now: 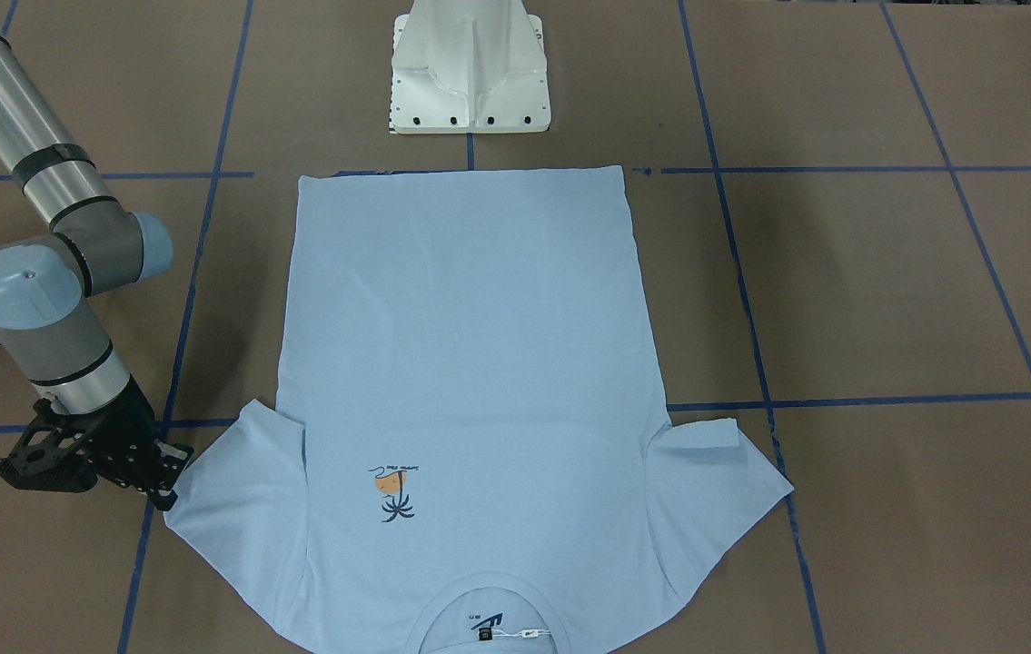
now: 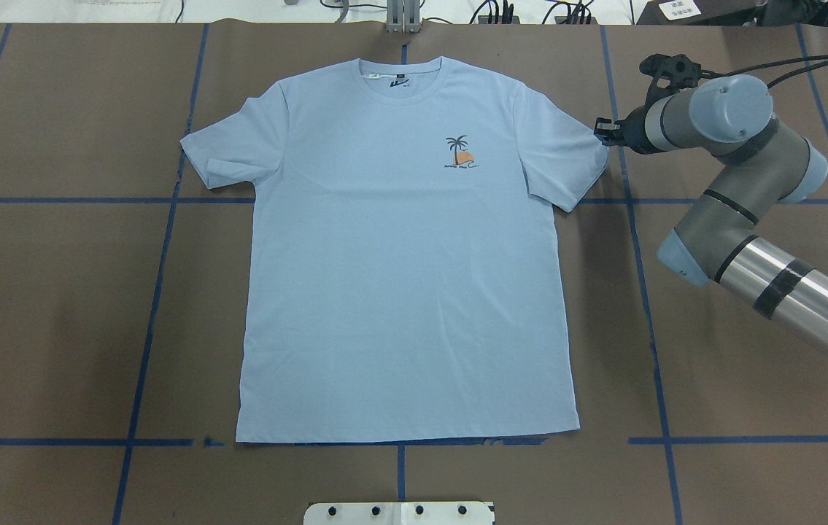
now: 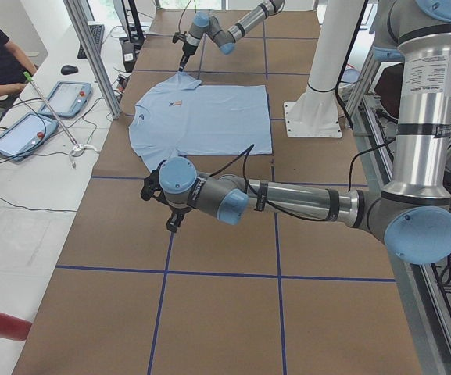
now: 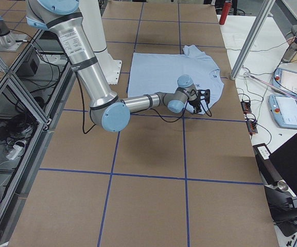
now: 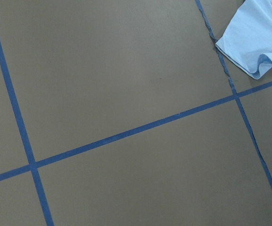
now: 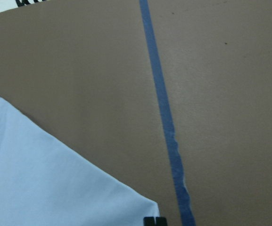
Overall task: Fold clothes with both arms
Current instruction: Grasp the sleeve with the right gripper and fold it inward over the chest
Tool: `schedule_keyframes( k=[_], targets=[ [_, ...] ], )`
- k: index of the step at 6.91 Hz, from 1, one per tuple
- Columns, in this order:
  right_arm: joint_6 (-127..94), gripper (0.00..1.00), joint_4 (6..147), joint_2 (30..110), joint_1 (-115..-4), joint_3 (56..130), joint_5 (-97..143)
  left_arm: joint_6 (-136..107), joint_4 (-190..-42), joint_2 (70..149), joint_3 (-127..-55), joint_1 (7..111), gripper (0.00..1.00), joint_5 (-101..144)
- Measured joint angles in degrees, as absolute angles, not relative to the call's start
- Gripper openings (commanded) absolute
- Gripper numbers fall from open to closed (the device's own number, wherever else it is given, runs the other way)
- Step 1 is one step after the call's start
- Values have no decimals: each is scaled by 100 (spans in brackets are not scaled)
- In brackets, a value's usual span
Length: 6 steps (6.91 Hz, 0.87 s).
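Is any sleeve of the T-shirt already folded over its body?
No, the light blue T-shirt lies flat and open, with both short sleeves spread out to its sides.

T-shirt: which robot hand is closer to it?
Right. The right gripper is at the sleeve tip of the T-shirt; the left gripper hangs over bare table, apart from it.

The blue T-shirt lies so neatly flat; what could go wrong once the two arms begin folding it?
1. The right gripper sits at the very tip of one sleeve; so shallow a grip might slip out or catch one layer only.
2. The left gripper hangs over the table, apart from the other sleeve. If the arms lift unevenly, the T-shirt could drag askew.
3. That sleeve's cuff is rumpled, and the crease may get folded in.
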<state>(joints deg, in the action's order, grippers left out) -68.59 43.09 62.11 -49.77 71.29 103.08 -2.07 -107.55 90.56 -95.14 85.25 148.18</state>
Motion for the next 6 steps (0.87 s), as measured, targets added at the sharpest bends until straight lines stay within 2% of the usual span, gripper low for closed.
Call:
schedule_keyframes(
  k=[1,3,4,6],
  targets=[
    [-7157,0,4438,6004,-4796,7291,10309,-211,-10808,9059,-9515,8525,100,14818],
    [-7941,0,4873,5059,-4441,6842,10159,-221,-10894,9064,-9516,8530,100,14818],
    [-8070,99,4957,4640,-4320,6457,10039,-223,-10903,9068,-9516,8531,100,14819],
    [-8128,100,4993,4177,-4150,6095,9854,-235,-10909,9104,-9460,8490,100,14807]
  ],
)
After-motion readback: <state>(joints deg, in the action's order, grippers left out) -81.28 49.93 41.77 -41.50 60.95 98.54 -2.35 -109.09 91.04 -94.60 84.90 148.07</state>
